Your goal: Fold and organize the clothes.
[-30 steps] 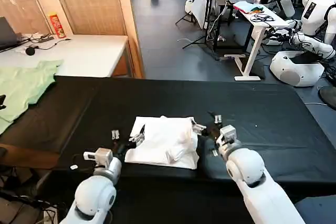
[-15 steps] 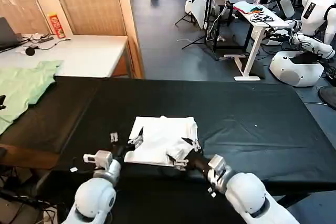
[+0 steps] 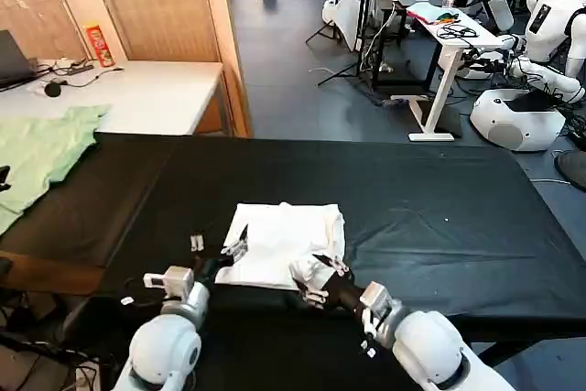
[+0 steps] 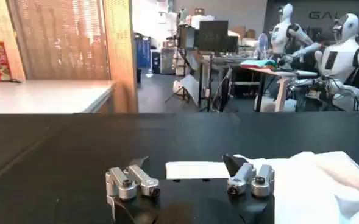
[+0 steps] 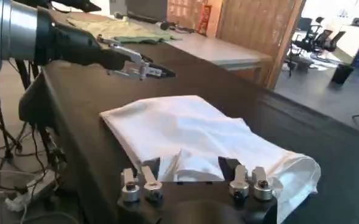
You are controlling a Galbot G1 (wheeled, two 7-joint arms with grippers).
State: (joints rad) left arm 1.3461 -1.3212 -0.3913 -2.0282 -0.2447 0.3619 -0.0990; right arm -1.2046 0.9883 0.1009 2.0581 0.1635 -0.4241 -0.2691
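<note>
One shirt, head view: white T-shirt (image 3: 282,243) lies folded into a rough rectangle on the black table (image 3: 439,208), near its front edge; final tidying seems left.
Left wrist view: left hand (image 4: 190,182) released, beside the shirt's edge.
Right wrist view: right hand (image 5: 191,180) spread, a shirt corner between its fingers.

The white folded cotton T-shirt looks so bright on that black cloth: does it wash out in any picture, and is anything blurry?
Head view: the white folded cotton T-shirt stays readable, its creases faint against the black cloth-covered table. Right wrist view: folds and soft shadows show clearly, and the far room glows pale. Left wrist view: the shirt's near part is soft and bright, and the left hand stands sharp.
</note>
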